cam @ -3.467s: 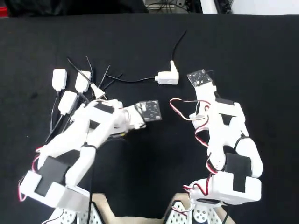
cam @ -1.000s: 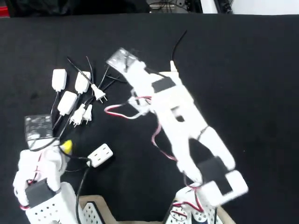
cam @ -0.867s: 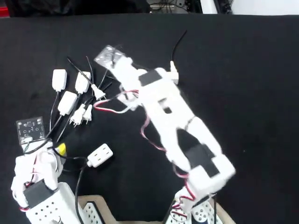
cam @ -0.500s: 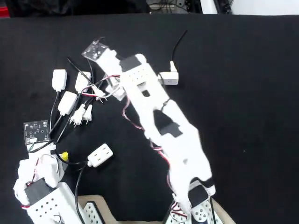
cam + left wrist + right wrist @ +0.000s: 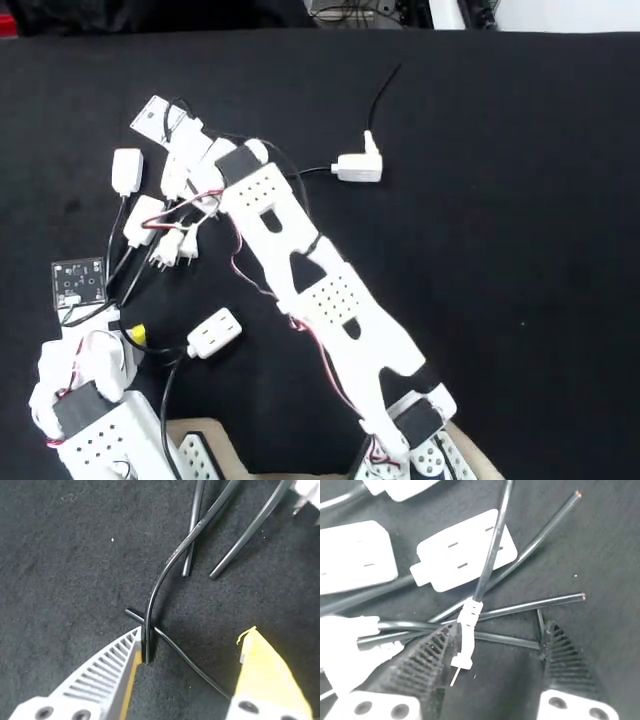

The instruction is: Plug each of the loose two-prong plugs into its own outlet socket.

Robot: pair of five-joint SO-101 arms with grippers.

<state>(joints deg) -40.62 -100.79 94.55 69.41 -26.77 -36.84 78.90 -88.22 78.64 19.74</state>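
Observation:
My right gripper (image 5: 500,630) is open low over the cluster of cords. A small white two-prong plug (image 5: 464,641) lies between its fingers, close to one black finger (image 5: 427,655), prongs toward the camera. Just beyond it lie two white outlet sockets (image 5: 465,550) (image 5: 355,557). From above, the right arm reaches across to the back left, over the sockets (image 5: 127,170) and loose plugs (image 5: 165,248). My left gripper (image 5: 195,632) is open at the front left, above black cords (image 5: 150,610), holding nothing. Another socket (image 5: 215,333) lies beside it.
A further white socket (image 5: 358,168) with a plug in it and a black cord sits at the back centre. Bare-ended cords (image 5: 540,530) cross under the right gripper. The black cloth to the right of the arms is bare.
The right arm has swung left from the back centre until its gripper is over the plug cluster. The left arm drew back to the front left earlier and has since stayed there.

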